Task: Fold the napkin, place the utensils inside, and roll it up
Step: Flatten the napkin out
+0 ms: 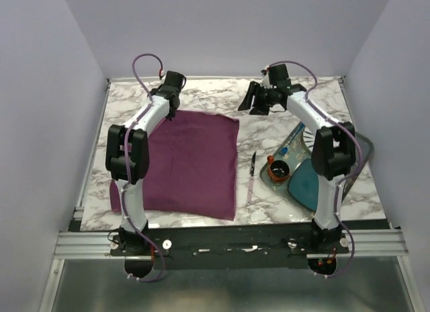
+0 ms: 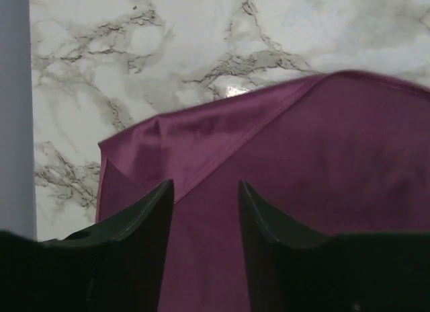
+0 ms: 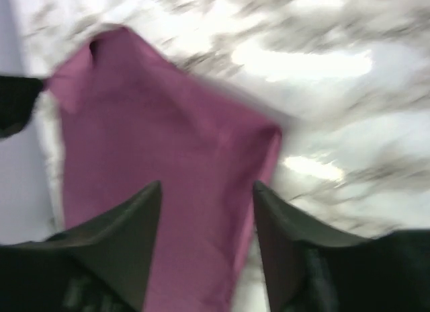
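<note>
Since the napkin (image 1: 191, 164) lies spread flat, its far corners want pinching thinly and carrying level toward the near edge.
Near right, a tray (image 1: 296, 132) holds a cup (image 1: 277, 169) and a teal mat (image 1: 306, 183); the knife (image 1: 250, 187) lies between tray and napkin; farther back, the left gripper (image 2: 205, 191) and right gripper (image 3: 207, 191) hover, jaws parted, over those corners.

The white-and-black left arm (image 1: 151, 117) was stretched forward, its black two-finger left gripper (image 2: 205, 185) tilted downward, jaws parted with nothing between them. The matching right arm (image 1: 306, 113) extended forward and angled inward; its black right gripper (image 3: 207, 186) likewise stood spread, gripping nothing.
</note>
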